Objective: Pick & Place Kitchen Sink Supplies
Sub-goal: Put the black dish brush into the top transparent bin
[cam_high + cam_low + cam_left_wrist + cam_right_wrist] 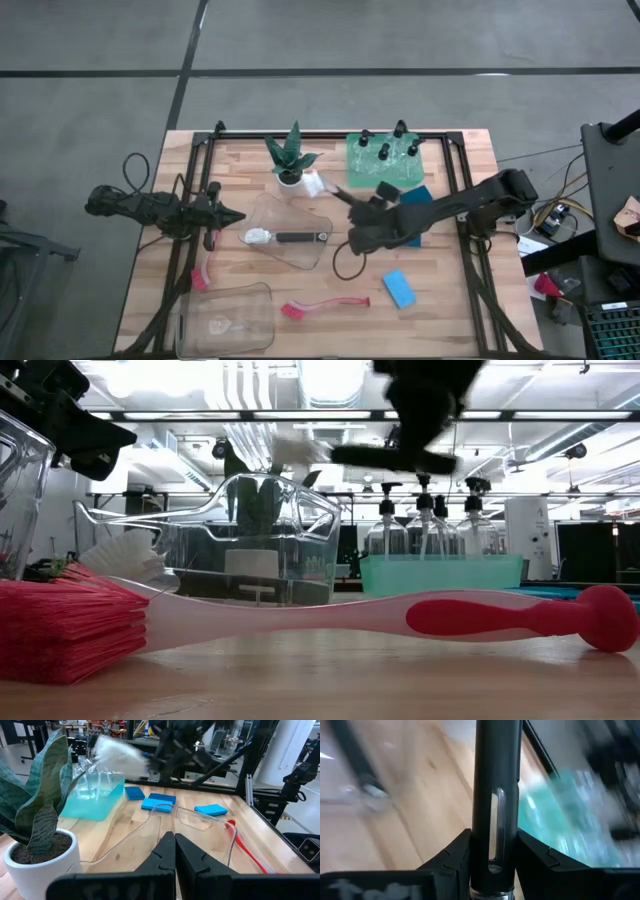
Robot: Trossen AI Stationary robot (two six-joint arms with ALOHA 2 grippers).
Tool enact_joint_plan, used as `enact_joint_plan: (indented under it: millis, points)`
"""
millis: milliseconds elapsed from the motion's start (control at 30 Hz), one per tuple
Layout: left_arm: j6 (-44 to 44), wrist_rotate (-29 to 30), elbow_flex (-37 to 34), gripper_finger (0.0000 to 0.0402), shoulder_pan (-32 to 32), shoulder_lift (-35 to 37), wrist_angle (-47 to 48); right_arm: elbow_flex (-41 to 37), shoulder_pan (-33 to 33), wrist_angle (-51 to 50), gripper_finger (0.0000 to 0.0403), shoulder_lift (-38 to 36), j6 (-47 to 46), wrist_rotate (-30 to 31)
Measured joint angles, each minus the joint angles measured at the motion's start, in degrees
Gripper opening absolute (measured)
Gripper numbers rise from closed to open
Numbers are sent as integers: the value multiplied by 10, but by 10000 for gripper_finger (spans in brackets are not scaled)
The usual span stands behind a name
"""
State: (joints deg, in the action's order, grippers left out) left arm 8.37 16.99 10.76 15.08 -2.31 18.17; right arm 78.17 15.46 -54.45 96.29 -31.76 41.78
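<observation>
My right gripper (362, 210) hangs over the table's middle, shut on a black-handled brush whose white head (315, 184) is beside the plant pot. A second white-headed, black-handled brush (290, 237) lies in the clear bin (300, 255) below it. Several clear bottles (385, 150) stand in the green tray (360, 165). One blue sponge (400, 288) lies on the near right, and another (418, 194) shows at the right arm. Two red brushes (325, 306) (205, 272) lie on the wood. My left gripper (238, 216) is shut and holds nothing, left of the bin. My right gripper pinches the brush's black handle (492, 820) between its two fingers (455, 855), the handle running forward along them. The brush is lifted clear of the table and about level in the low view (390, 457), its white head (295, 450) toward the plant.
The spiky green plant (292, 160) in its white pot stands at the far middle, close to the held brush head. A second clear bin (225, 320) sits at the near left corner. Black frame rails (470, 250) run along both sides. Bare wood shows at the near middle.
</observation>
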Motion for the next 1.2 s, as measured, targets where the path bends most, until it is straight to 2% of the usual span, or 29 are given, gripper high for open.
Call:
enact_joint_plan:
  millis: [133,233,433,567,900,1067,1200]
  points:
    - [0,0,0,0,0,0,1,0,1,146,113,-6,177,-80]
    - [0,0,0,0,0,0,1,1,-1,210,114,-4,234,-107]
    - [0,0,0,0,0,0,5,3,-7,287,116,10,284,-108]
    - [0,0,0,0,0,-1,5,3,-16,346,114,35,307,-143]
    - [0,0,0,0,0,-1,9,4,-25,392,115,99,402,-154]
    - [0,0,0,0,0,-1,9,12,-28,438,119,123,427,-153]
    - [0,0,0,0,0,-1,12,20,-31,422,122,141,428,-153]
